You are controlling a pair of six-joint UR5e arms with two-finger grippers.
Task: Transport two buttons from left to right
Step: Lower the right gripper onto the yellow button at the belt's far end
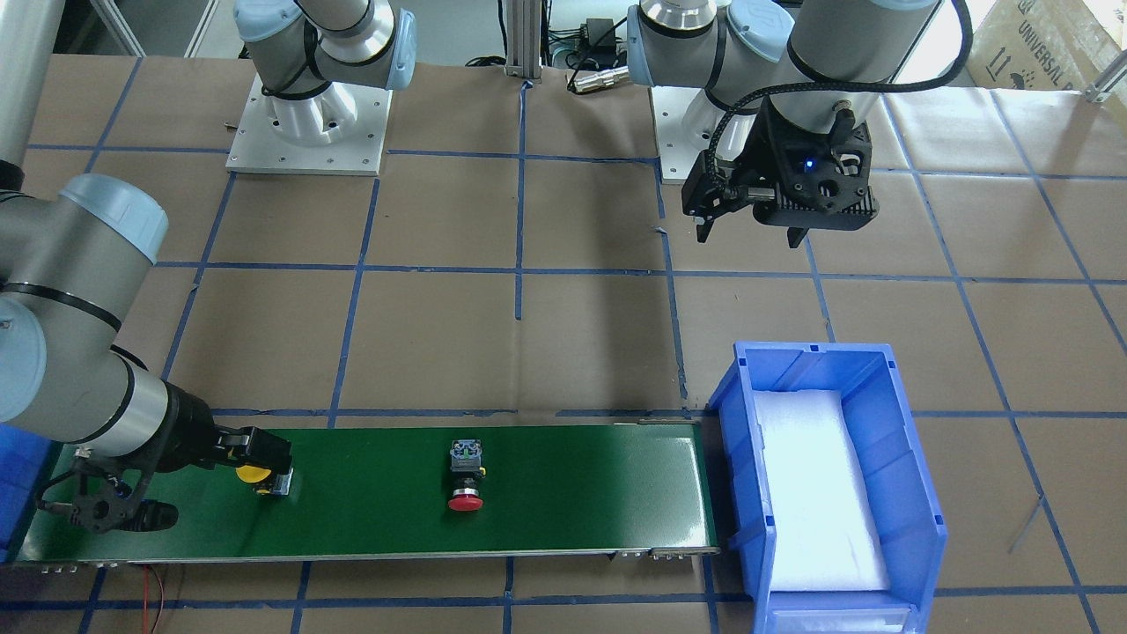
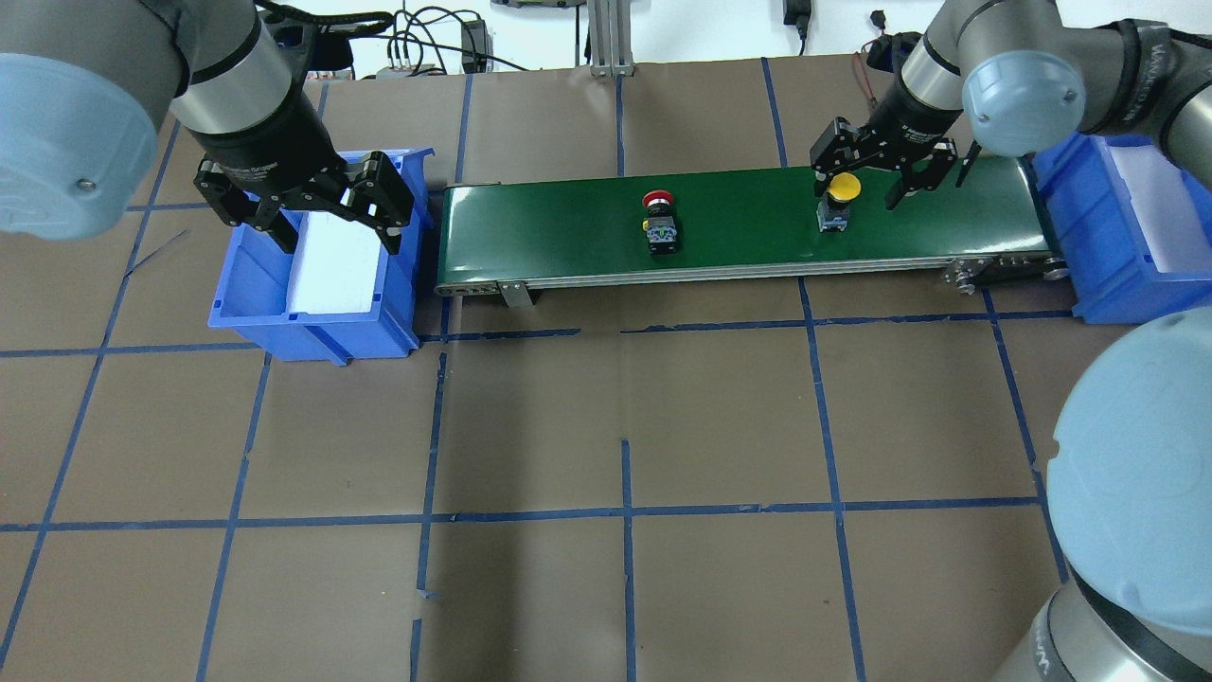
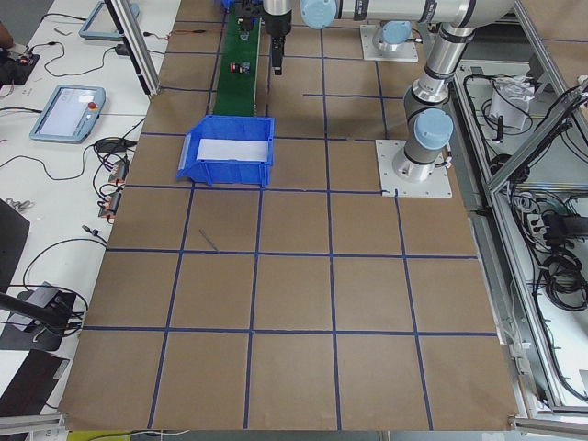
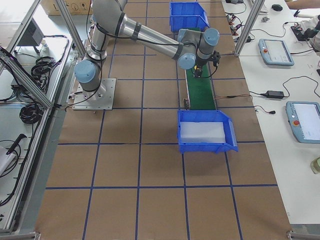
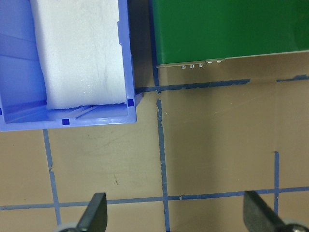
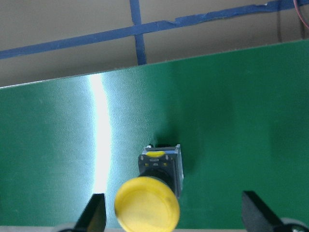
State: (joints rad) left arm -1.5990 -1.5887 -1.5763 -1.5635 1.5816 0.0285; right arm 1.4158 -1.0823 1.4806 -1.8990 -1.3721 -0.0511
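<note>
The yellow-capped button (image 1: 254,474) stands on the green conveyor belt (image 1: 572,493) near its end on my right side. My right gripper (image 1: 211,489) is open around it. In the right wrist view the yellow cap (image 6: 147,205) sits between the fingers, close to the left fingertip (image 6: 94,215) and apart from it. The overhead view shows this button (image 2: 841,189) and gripper (image 2: 866,180) too. The red-capped button (image 1: 466,482) rests mid-belt, alone; it also shows in the overhead view (image 2: 660,216). My left gripper (image 1: 750,231) is open and empty, high beside the left blue bin (image 2: 317,332).
The left blue bin (image 1: 731,387) holds a white foam pad (image 1: 819,493) and stands at the belt's left end. A second blue bin (image 2: 1108,284) stands at the belt's right end. Brown paper with blue tape lines (image 2: 625,511) covers the table.
</note>
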